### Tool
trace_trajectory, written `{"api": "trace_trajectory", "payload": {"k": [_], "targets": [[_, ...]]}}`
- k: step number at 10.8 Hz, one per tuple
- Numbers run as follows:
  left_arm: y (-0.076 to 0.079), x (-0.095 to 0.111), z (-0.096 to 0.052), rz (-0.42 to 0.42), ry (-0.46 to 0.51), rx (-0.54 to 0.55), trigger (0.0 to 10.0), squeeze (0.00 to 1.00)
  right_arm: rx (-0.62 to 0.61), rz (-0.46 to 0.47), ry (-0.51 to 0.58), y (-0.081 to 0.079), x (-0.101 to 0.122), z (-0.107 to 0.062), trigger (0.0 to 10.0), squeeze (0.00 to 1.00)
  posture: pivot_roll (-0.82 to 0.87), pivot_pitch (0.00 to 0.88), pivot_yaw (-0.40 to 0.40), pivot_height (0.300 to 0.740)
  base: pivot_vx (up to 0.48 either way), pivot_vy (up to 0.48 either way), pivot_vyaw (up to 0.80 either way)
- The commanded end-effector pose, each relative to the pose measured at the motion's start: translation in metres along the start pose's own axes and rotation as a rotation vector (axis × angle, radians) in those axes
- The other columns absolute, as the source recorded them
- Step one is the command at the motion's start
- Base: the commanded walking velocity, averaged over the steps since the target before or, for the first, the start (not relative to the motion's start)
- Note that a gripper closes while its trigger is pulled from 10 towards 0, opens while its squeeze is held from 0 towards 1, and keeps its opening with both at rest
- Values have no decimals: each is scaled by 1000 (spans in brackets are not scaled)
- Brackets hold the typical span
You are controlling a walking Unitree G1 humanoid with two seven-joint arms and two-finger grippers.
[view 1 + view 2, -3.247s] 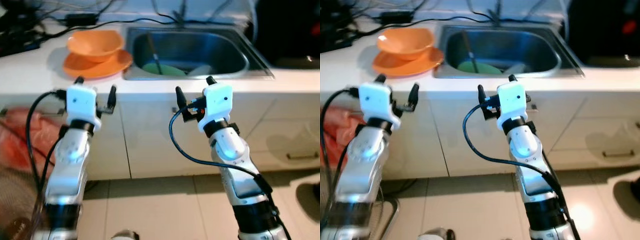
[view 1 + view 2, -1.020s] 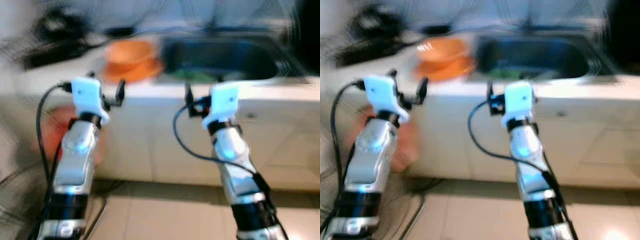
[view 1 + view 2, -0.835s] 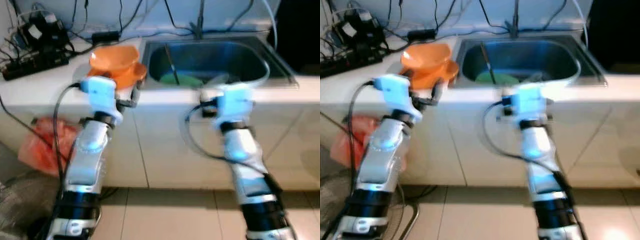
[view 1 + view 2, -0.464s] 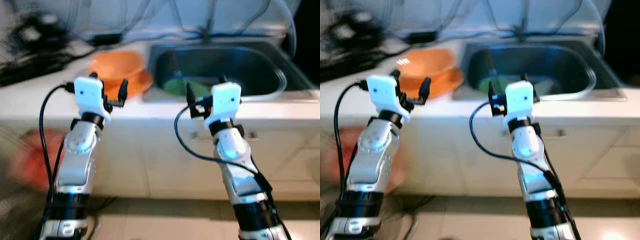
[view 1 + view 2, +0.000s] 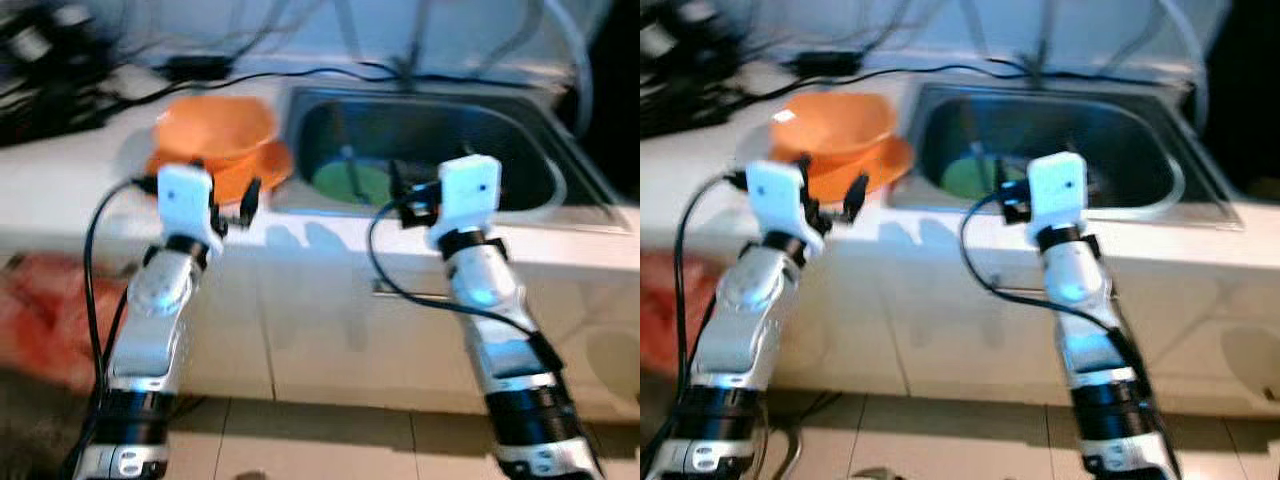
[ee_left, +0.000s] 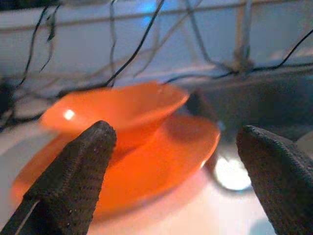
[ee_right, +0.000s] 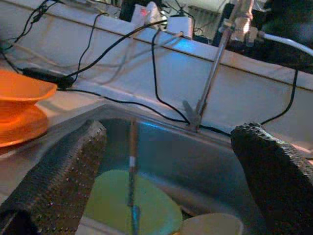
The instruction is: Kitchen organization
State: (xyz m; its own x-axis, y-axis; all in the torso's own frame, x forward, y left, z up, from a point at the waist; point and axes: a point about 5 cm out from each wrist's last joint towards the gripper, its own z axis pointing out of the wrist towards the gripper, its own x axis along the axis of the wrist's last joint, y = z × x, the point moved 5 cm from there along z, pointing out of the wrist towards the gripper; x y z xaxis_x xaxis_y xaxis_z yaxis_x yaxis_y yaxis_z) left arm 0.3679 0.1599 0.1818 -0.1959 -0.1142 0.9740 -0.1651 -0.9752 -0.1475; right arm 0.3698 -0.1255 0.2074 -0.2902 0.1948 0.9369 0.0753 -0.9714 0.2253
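Orange bowl (image 5: 215, 125): it sat on the orange plate (image 5: 262, 166), on the white surface (image 5: 70, 170) just beside the sink's left rim.
Orange plate: it lay flat under the bowl, its near edge close to my left claw.
Sink (image 5: 512, 135): a steel basin was set into the surface, right of the orange dishes.
Green plate (image 7: 134, 205): it lay on the sink's bottom, with a thin stick-like utensil (image 7: 132, 166) standing up from it; I could not tell what the utensil was.
Pale dish (image 7: 212, 225): it rested in the sink, just beside the green plate.
Faucet (image 7: 215, 58): it rose behind the sink, against the wall.
Black cables (image 5: 250, 72): they ran along the back of the surface.
My left claw (image 5: 228, 195): it hung at the surface's front edge, near the orange plate, spread wide and holding nothing.
My right claw (image 5: 432, 186): it hung over the sink's front rim, spread wide, pinching nothing.
Red bag (image 5: 45, 310): it hung against the cabinet's front, at the left.
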Motion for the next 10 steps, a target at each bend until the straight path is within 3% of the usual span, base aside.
{"api": "trace_trajectory", "payload": {"k": [1,3,5,6,7,10], "targets": [[4,-4,-2,7,-6,-19,10000,0,-17,-5,-15,10,-1,1,10000,0,90,49,-55,740,0,0,0],[10,-16,-4,-16,-31,-12,10000,0,23,-55,-8,20,2,6,10000,0,80,30,-66,740,0,0,0],[-2,-7,-1,26,3,0,10000,0,87,-85,0,21,2,10,10000,0,122,0,-53,740,0,0,0],[-8,-3,-1,31,4,23,10000,0,87,-49,-32,26,-6,12,10000,0,139,0,-54,740,0,0,0],[-8,0,-3,83,17,2,10000,0,100,-64,-18,23,-4,14,10000,0,158,0,-60,740,0,0,0],[-30,0,-7,102,8,66,10000,0,42,-24,-12,21,-6,19,10000,0,172,0,-50,740,0,0,0]]}}
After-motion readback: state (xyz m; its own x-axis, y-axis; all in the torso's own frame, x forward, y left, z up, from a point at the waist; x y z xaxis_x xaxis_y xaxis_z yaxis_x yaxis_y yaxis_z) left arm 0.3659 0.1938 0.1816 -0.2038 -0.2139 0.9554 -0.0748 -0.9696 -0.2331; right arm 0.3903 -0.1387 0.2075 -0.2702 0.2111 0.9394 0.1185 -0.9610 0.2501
